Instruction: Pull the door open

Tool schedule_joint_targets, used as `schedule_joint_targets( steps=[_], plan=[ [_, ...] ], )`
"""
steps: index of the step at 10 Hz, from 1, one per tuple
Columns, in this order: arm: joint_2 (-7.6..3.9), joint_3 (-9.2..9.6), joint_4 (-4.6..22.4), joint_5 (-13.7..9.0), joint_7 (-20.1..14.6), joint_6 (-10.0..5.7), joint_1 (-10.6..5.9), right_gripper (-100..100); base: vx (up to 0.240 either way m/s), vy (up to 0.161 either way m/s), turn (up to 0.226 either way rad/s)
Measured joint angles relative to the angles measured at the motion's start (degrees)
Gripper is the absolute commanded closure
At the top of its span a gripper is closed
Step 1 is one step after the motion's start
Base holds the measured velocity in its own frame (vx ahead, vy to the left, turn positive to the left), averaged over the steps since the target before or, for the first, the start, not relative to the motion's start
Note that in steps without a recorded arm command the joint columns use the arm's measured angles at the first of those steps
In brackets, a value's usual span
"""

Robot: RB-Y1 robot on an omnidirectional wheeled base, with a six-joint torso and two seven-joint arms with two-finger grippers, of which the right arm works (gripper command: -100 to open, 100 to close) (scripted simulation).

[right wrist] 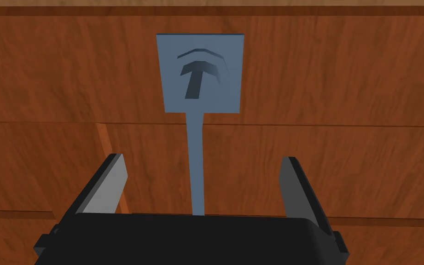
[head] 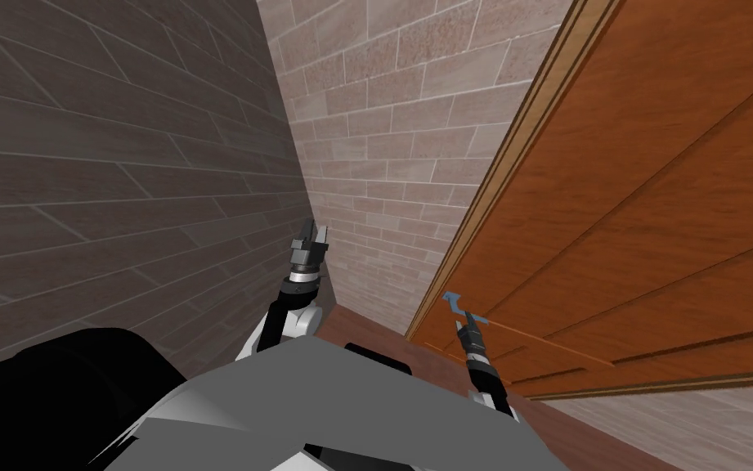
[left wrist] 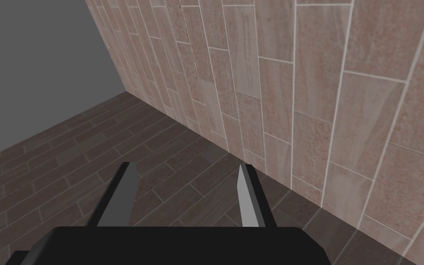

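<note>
A reddish-brown wooden panelled door (head: 652, 204) takes up the right side of the head view, with a blue-grey lever handle (head: 453, 304) near its frame edge. My right gripper (head: 469, 329) sits right at that handle. In the right wrist view the handle's thin bar (right wrist: 196, 156) runs from a square blue-grey plate (right wrist: 200, 73) down between the two spread fingers (right wrist: 109, 184), which stand apart from it on both sides. The right gripper (right wrist: 200, 184) is open around the bar. My left gripper (head: 314, 235) is held up by the corner of the walls, open (left wrist: 185, 184) with nothing between its fingers.
A light brick-tiled wall (head: 391, 147) meets the door frame (head: 489, 188) on the handle side. A dark brown plank-patterned wall (head: 105, 163) closes in on the left. Reddish floor (head: 366, 331) shows in the narrow corner ahead.
</note>
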Motion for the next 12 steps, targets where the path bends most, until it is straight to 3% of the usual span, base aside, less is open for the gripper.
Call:
schedule_joint_targets(
  steps=[1, 3, 4, 10, 12],
  plan=[
    [-0.74, -0.38, 3.2, -0.3, -0.6, -1.74, -1.04, -100, 0.137, -0.016, 0.084],
    [-1.13, -0.72, 1.2, -0.5, -0.9, -1.24, 0.3, -100, 0.046, 0.004, -0.003],
    [-1.13, -0.72, 1.1, -0.5, -0.9, -1.12, 0.33, 100, 0.0, 0.0, 0.0],
    [-1.08, -0.67, 1.3, -0.5, -0.9, -1.17, 0.32, 100, -0.022, -0.008, 0.023],
    [-2.02, -0.05, 1.1, -0.2, -1.9, -2.32, 0.9, 100, -0.187, -0.04, 0.119]
  ],
)
